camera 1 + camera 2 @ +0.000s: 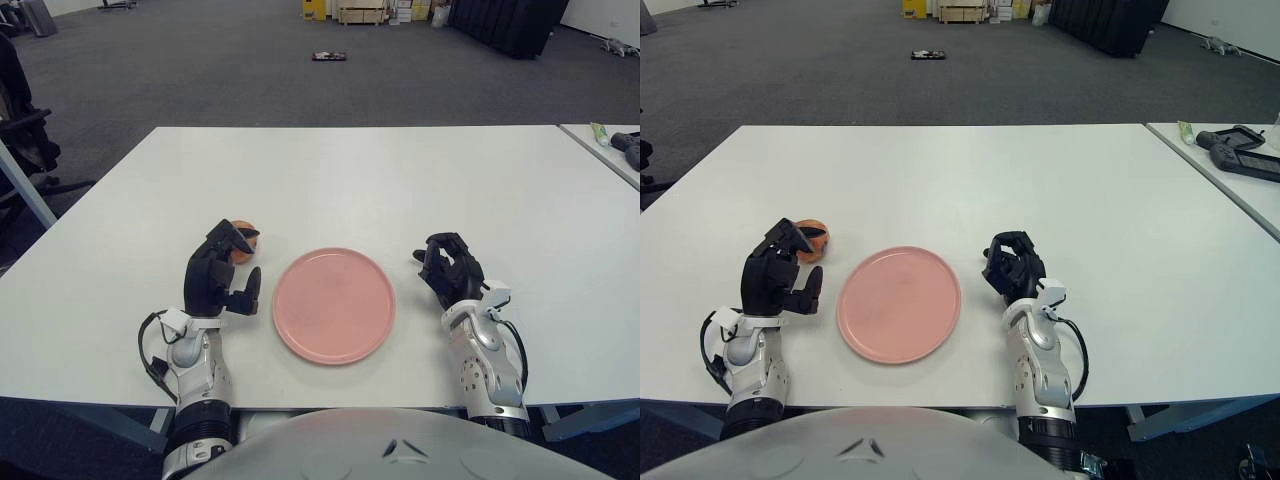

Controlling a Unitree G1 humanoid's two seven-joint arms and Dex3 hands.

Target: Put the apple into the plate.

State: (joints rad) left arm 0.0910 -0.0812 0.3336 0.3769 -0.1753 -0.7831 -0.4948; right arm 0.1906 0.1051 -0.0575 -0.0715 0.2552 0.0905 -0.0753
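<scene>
A small orange-red apple (243, 243) lies on the white table (350, 180), to the left of an empty pink plate (334, 304). My left hand (238, 264) stands upright just in front of the apple, with its fingertips at the apple's near side and its thumb held apart. The fingers are mostly closed and hold nothing, and they partly hide the apple. My right hand (447, 266) rests on the table to the right of the plate, with its fingers curled and empty.
A second table stands at the right with a dark device (1238, 150) and a green tube (600, 133) on it. A dark office chair (22, 130) is off the table's left side. The table's front edge runs just before my wrists.
</scene>
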